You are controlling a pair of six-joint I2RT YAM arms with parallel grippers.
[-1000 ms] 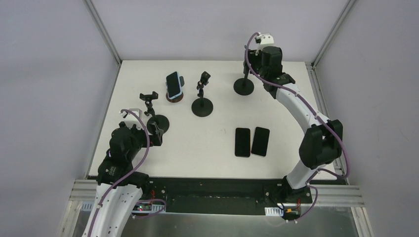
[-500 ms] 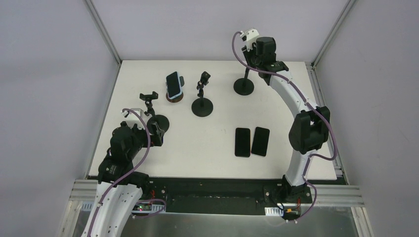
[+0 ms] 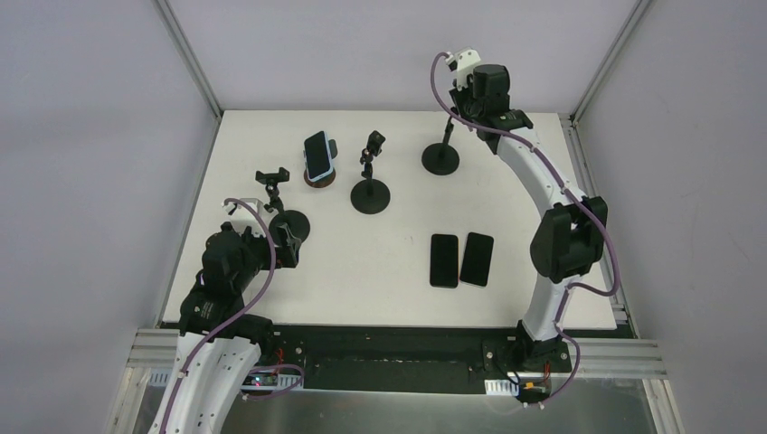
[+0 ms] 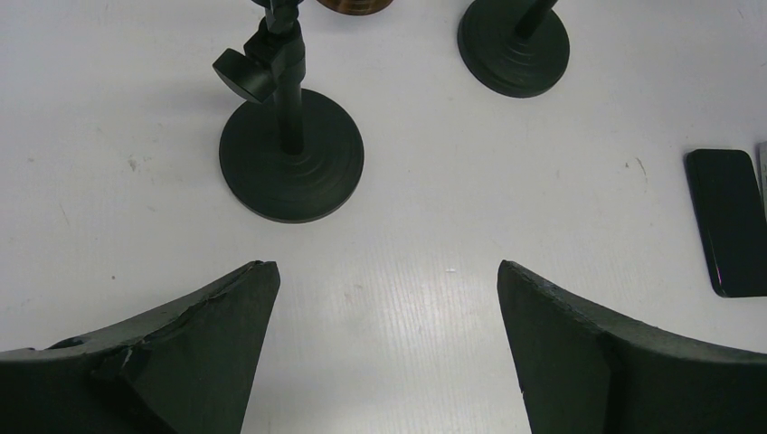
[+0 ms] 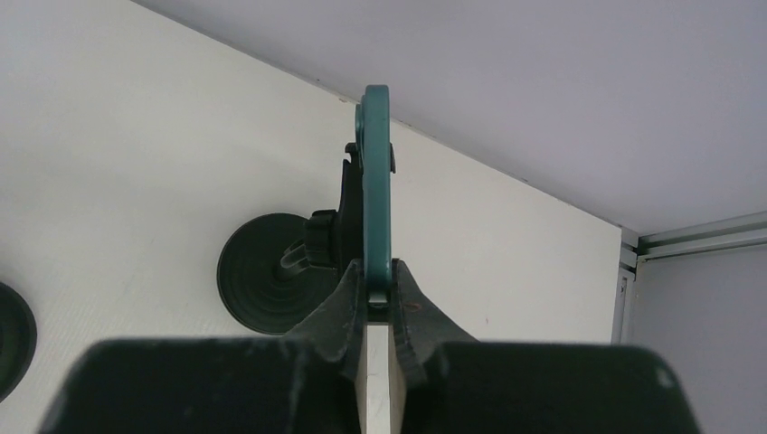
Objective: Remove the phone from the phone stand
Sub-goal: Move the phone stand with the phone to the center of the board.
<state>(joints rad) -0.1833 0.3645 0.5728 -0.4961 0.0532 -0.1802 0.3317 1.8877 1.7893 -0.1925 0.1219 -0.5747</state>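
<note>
smooth teal phone (image 5: 376, 181), matt black ringed stand base (image 5: 255, 276), matt white table (image 5: 118, 136).

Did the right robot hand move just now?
Yes. Seen from above, the right gripper, shut on the teal phone, has shifted toward the table's back edge, away from the two black phones lying flat.

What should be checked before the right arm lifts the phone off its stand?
1. Right gripper shut on the teal phone: ok.
2. Teal phone free of the stand clamp: cannot tell, they look close together.
3. Stand base flat on the table: ok.
4. Left gripper open, well away: ok.
5. Bare table beside the two flat phones for setting down: ok.
</note>
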